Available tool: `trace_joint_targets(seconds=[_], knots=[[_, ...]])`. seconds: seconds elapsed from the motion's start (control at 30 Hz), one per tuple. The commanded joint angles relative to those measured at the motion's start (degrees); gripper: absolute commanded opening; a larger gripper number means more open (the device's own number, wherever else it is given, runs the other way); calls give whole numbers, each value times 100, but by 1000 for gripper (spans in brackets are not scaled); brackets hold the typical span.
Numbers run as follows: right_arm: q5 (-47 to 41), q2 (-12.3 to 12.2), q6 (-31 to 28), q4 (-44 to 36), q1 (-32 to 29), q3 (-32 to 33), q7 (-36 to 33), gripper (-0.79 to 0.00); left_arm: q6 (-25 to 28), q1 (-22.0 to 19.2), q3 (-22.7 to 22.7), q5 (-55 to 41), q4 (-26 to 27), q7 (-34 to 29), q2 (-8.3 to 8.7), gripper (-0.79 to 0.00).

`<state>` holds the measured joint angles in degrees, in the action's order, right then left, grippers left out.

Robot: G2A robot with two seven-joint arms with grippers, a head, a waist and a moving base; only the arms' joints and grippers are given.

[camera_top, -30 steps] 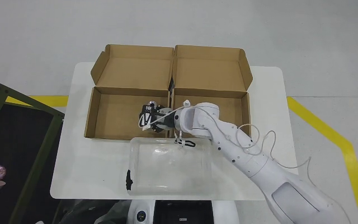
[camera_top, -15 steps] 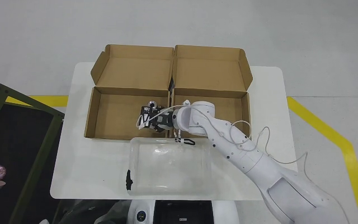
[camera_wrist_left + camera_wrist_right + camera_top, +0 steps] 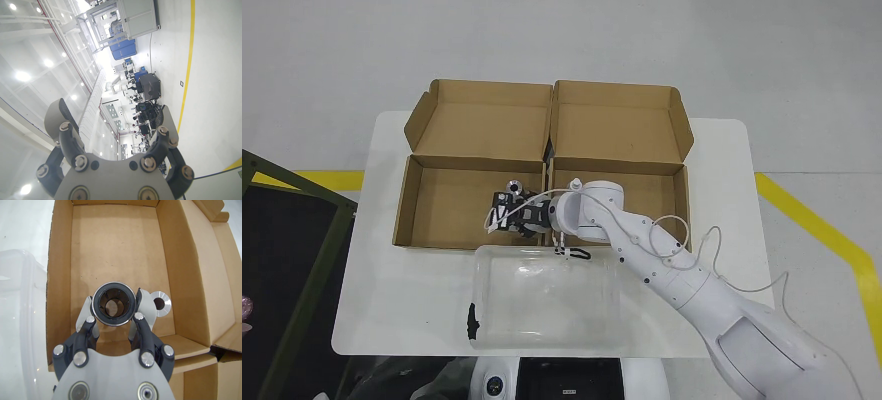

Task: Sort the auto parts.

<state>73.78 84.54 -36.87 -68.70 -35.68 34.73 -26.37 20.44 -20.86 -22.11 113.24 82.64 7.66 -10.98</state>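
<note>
One black-rimmed steel cylindrical bearing, hollow with small ball rows showing inside its bore, is clamped between the right gripper's two fingers, over the floor of an open brown cardboard box. One silver flanged metal ring lies on that floor just outside one finger. A second brown cardboard box adjoins the first. One clear plastic bin stands to one side of the fingers on the white worktop. The left gripper's fingers are spread apart.
</note>
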Motion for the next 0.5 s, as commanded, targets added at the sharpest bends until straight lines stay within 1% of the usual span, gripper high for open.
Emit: trace_joint_targets(seconds=[0.0, 0.17, 0.2, 0.47], knots=[[4, 0, -23, -20, 0, 29, -17, -471, 0, 0, 0, 0, 0, 0, 0, 0], [16, -11, -102, -120, -22, 107, -78, -459, 0, 0, 0, 0, 0, 0, 0, 0], [35, -14, -104, -135, -29, 120, -96, -431, 0, 0, 0, 0, 0, 0, 0, 0], [57, -14, -176, -121, -122, 169, -111, -422, 0, 0, 0, 0, 0, 0, 0, 0]])
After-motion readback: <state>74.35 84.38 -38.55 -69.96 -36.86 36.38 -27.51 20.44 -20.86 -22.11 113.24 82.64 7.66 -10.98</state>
